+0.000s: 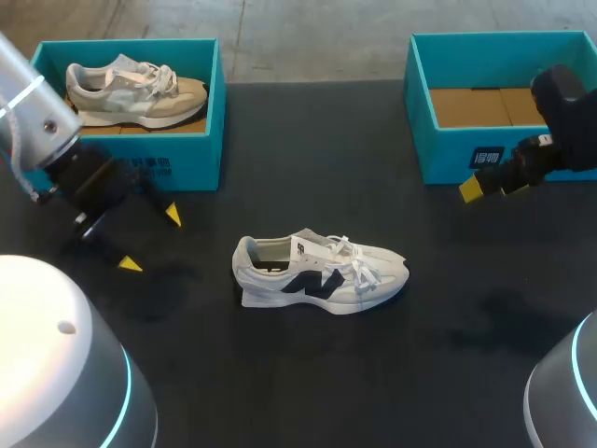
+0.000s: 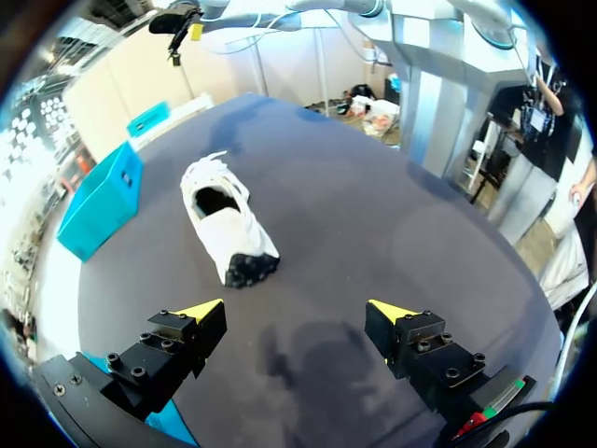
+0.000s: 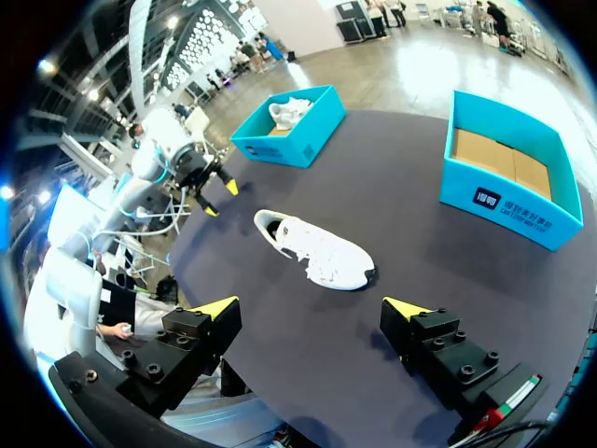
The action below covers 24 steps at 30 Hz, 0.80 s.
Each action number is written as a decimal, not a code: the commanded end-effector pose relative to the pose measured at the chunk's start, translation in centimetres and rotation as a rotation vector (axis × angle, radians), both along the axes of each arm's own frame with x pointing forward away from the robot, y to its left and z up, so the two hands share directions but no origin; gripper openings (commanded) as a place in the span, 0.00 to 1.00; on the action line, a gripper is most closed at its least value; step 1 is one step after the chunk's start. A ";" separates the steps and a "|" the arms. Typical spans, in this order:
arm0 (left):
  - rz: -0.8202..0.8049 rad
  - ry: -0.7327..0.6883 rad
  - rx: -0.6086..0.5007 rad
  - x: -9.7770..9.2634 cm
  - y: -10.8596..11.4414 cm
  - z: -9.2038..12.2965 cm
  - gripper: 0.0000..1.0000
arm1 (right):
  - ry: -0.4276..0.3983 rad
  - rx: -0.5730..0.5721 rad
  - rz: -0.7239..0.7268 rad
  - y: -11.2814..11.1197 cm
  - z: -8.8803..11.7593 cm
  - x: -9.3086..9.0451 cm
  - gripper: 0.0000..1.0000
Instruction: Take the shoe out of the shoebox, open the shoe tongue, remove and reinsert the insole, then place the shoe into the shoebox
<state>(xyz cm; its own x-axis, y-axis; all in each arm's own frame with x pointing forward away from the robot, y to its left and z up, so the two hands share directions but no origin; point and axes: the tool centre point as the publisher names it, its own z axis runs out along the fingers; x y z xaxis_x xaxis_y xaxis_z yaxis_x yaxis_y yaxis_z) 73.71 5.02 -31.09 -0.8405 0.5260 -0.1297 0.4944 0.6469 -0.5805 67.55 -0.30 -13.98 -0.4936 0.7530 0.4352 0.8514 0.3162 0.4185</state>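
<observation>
We count two shoes, two shoeboxes and two pincers. The white shoe [image 1: 322, 275] stands upright on its sole near the middle of the counter [image 1: 280, 392], outside both boxes. In the head view its long axis runs across, heel towards our left arm's side and toe towards our right arm's side, with the dark side mark facing the camera. The left wrist view meets it heel first, the laces at the far end.

The left shoebox [image 1: 177, 168] holds the beige shoe [image 1: 135, 93], which lies the same way, toe towards the right. The right shoebox [image 1: 448, 154] shows a brown cardboard floor.

Our left pincer [image 1: 151, 240] hovers over the counter just in front of the left shoebox, fingers spread wide with nothing between them, well apart from the white shoe. Our right pincer [image 3: 312, 308] is likewise spread and holds nothing; in the head view it hangs beside the front wall of the right shoebox, and the white shoe lies ahead of it, apart.
</observation>
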 end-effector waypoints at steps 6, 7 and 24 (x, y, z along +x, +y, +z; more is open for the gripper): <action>0.118 -0.149 -0.074 -0.9 0.3 0.1 1.00 | 0.004 -0.002 0.002 0.1 0.0 0.2 1.00; 0.118 -0.149 -0.074 -0.9 0.3 0.1 1.00 | 0.004 -0.002 0.002 0.1 0.0 0.2 1.00; 0.126 -0.119 -0.092 -1.1 0.5 -0.1 1.00 | 0.004 -0.002 0.002 0.1 0.0 0.2 1.00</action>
<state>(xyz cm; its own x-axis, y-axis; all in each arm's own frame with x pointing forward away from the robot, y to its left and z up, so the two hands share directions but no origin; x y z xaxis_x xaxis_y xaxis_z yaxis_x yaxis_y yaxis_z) 73.01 5.22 -31.05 -0.8665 0.4113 -0.2828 0.4973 0.6627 -0.5599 67.55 -0.30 -13.98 -0.4936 0.7530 0.4352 0.8514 0.3162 0.4185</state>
